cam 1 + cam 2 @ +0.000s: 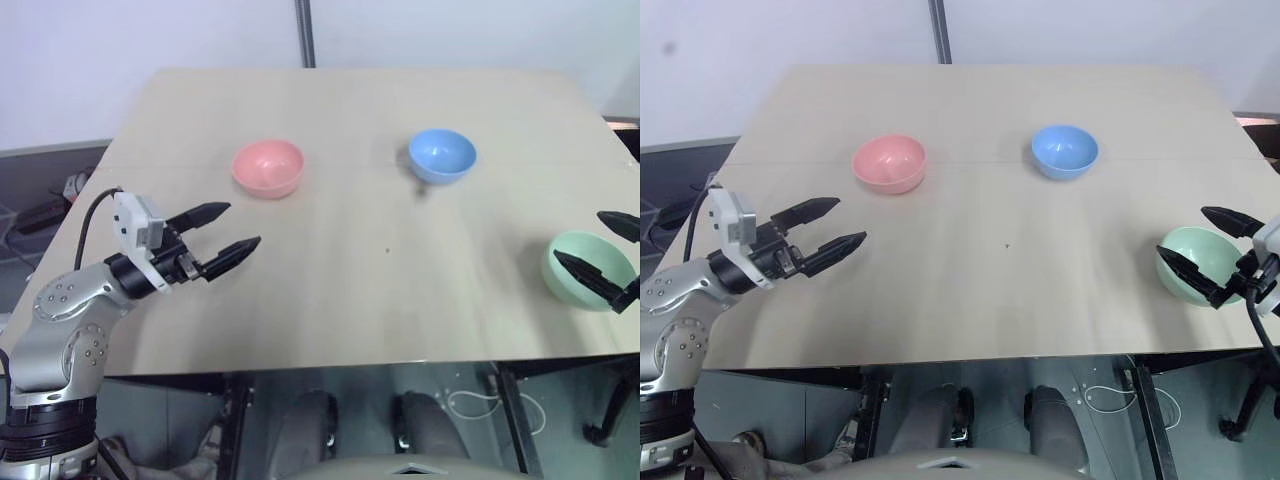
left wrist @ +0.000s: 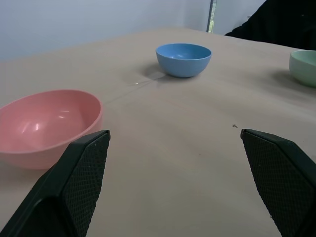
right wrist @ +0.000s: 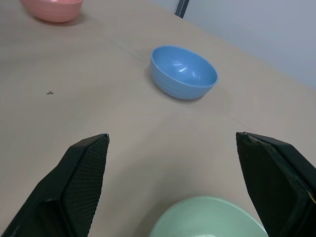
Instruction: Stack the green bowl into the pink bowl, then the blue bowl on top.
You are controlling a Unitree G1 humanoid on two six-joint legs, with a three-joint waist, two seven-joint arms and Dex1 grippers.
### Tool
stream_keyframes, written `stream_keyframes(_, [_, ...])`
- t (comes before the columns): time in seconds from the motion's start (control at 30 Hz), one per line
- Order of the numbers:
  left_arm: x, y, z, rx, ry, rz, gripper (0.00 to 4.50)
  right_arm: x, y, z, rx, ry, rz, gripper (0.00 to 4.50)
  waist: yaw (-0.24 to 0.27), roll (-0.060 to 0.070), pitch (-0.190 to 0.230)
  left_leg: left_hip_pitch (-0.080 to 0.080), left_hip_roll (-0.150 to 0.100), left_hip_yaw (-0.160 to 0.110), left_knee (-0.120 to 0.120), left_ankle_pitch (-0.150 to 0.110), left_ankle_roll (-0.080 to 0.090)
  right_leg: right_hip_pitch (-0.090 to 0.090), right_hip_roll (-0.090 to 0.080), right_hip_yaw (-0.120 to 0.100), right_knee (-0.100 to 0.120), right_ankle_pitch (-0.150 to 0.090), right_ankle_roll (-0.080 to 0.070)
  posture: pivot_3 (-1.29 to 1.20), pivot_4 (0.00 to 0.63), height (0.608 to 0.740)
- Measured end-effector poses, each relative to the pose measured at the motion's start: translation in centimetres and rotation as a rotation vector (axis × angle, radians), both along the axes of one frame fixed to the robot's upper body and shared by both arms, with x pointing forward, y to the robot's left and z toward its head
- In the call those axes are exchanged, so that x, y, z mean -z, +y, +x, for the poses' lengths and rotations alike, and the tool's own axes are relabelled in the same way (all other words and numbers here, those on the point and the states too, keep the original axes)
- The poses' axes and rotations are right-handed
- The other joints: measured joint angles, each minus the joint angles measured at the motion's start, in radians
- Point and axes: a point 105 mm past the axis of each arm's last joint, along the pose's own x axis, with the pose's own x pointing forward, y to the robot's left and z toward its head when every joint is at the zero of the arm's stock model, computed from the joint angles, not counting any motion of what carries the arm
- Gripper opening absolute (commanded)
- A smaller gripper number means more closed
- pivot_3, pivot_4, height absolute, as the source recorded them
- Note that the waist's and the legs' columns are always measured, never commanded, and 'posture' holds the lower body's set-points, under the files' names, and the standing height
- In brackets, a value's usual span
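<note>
Sitting upright, mouth up, the green bowl (image 1: pixel 1193 262) lies below the right gripper's (image 1: pixel 1200 248) wide-open jaws; left gripper's (image 1: pixel 836 225) jaws open too.

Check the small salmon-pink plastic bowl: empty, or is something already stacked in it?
Empty. The small salmon-pink plastic bowl sits upright on the table with only its smooth inside showing.

Three bowls set apart on a tan table (image 1: pixel 1000 290), with both grippers spread open above it.
The pink bowl (image 1: pixel 889 163) and the blue bowl (image 1: pixel 1064 151) stand upright toward the far side, well apart. The green bowl (image 1: pixel 1196 262) sits near the right edge, upright, with the right gripper (image 1: pixel 1200 243) hovering above it. The left gripper (image 1: pixel 830 226) hovers near the pink bowl, touching nothing.
</note>
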Motion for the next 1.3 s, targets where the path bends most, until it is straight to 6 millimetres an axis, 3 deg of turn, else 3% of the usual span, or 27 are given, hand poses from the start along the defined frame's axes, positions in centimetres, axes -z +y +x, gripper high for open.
stream_keyframes(0.3, [-0.5, -0.4, 1.4, -0.061, -0.042, 0.060, 4.50, -0.1, 0.9, 0.9, -0.035, -0.005, 0.011, 4.45, 0.000, 0.000, 0.000, 0.001, 0.000, 0.000, 0.000, 0.000, 0.000, 0.001, 0.000, 0.000, 0.000, 0.000, 0.000, 0.00, 0.150, 0.740])
stream_keyframes(0.47, [-0.4, -0.4, 3.7, -0.237, -0.132, 0.267, 4.50, 0.4, 2.6, 1.7, -0.091, 0.003, 0.034, 4.45, 0.002, -0.001, 0.000, 0.000, -0.001, -0.001, 0.000, 0.000, 0.000, 0.001, 0.000, 0.000, 0.000, 0.000, 0.000, 0.00, 0.150, 0.740])
stream_keyframes(0.53, [-0.9, -0.9, 4.7, -0.276, -0.171, 0.340, 4.50, 0.9, 3.7, 2.1, -0.123, 0.012, 0.035, 4.45, 0.004, -0.001, 0.000, 0.000, -0.002, -0.002, 0.000, 0.000, 0.000, 0.001, -0.001, 0.000, 0.000, 0.000, 0.000, 0.00, 0.150, 0.740])
stream_keyframes(0.63, [-2.4, -2.5, 7.0, -0.259, -0.260, 0.625, 4.50, 1.5, 6.4, 2.4, -0.210, 0.017, 0.038, 4.45, 0.010, -0.002, 0.002, 0.000, -0.004, -0.003, 0.000, 0.000, 0.000, 0.001, 0.004, -0.003, 0.000, 0.000, 0.000, 0.00, 0.150, 0.740])
stream_keyframes(0.73, [-3.5, -4.1, 8.7, -0.237, -0.333, 0.779, 4.50, 1.8, 9.2, 2.4, -0.302, 0.009, 0.060, 4.45, 0.013, -0.002, 0.001, -0.001, -0.005, -0.002, 0.000, 0.000, 0.001, 0.000, 0.004, -0.002, 0.000, 0.000, 0.000, 0.00, 0.150, 0.740])
stream_keyframes(0.83, [-2.0, -5.0, 10.3, -0.217, -0.293, 0.874, 4.50, 1.9, 10.7, 2.6, -0.339, 0.002, 0.067, 4.45, 0.013, -0.002, 0.001, -0.008, -0.006, -0.002, 0.002, 0.000, 0.001, -0.007, 0.005, -0.002, 0.000, 0.000, 0.001, 0.00, 0.150, 0.740])
stream_keyframes(0.93, [1.0, -5.2, 11.8, -0.181, -0.204, 1.018, 4.50, 2.1, 11.5, 2.8, -0.353, 0.000, 0.071, 4.45, 0.018, -0.002, 0.002, -0.015, -0.005, -0.003, 0.004, 0.003, -0.003, -0.012, 0.007, -0.003, 0.001, 0.000, 0.001, 0.00, 0.150, 0.740])
stream_keyframes(1.03, [2.6, -5.4, 12.6, -0.160, -0.163, 1.082, 3.74, 2.0, 11.6, 2.8, -0.351, -0.008, 0.061, 4.50, 0.023, -0.003, 0.002, -0.015, -0.005, -0.003, 0.004, 0.002, -0.003, -0.013, 0.007, -0.003, 0.000, 0.000, 0.001, 0.00, 0.150, 0.740])
stream_keyframes(1.17, [2.3, -5.7, 13.6, -0.167, -0.170, 1.097, 1.81, 2.2, 11.4, 2.8, -0.334, -0.009, 0.050, 4.50, 0.025, -0.003, 0.002, -0.015, -0.005, -0.004, 0.004, 0.002, -0.003, -0.012, 0.007, -0.003, 0.001, 0.000, 0.001, 0.00, 0.150, 0.740])
stream_keyframes(1.2, [2.2, -5.9, 13.7, -0.164, -0.175, 1.095, 1.65, 2.2, 11.3, 2.7, -0.329, -0.010, 0.049, 4.50, 0.026, -0.003, 0.002, -0.015, -0.005, -0.004, 0.005, 0.001, 0.000, -0.012, 0.007, -0.003, 0.001, 0.000, 0.001, 0.00, 0.150, 0.740])
stream_keyframes(1.3, [2.0, -6.8, 14.1, -0.141, -0.193, 1.083, 0.31, 2.4, 11.0, 2.4, -0.308, -0.011, 0.044, 4.50, 0.025, -0.003, 0.002, -0.015, -0.005, -0.004, 0.005, 0.001, 0.000, -0.012, 0.007, -0.003, 0.001, 0.000, 0.001, 0.00, 0.150, 0.740])
